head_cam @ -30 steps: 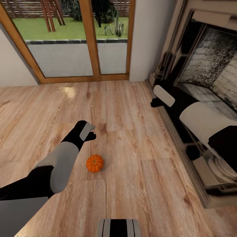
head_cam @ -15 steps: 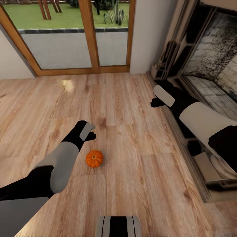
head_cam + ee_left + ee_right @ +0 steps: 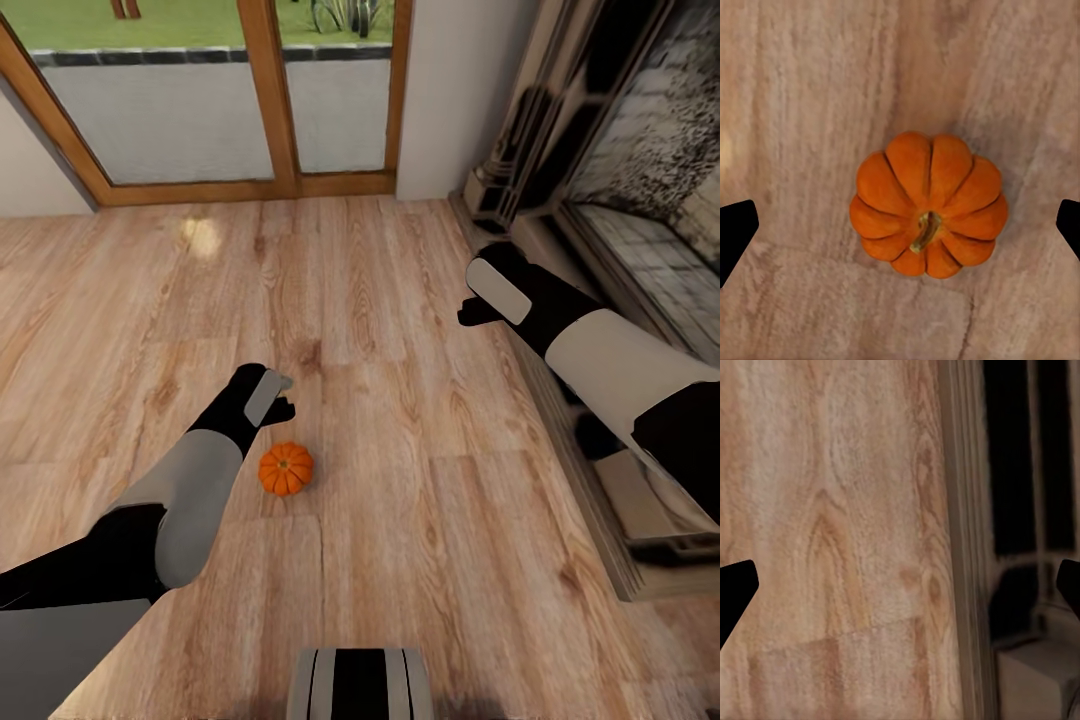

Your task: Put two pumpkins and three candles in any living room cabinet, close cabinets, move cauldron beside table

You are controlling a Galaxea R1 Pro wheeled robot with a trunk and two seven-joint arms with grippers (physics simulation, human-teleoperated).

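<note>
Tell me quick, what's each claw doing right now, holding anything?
Left claw: open, empty, above the pumpkin on the wood floor.
Right claw: open, empty, near the fireplace surround.

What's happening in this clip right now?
The robot stands over a small orange pumpkin lying on the wood plank floor. Its left gripper hangs above the pumpkin with fingers spread wide; the left wrist view looks straight down on it, nothing grasped yet. The right gripper is open and empty, off by the fireplace surround.
</note>
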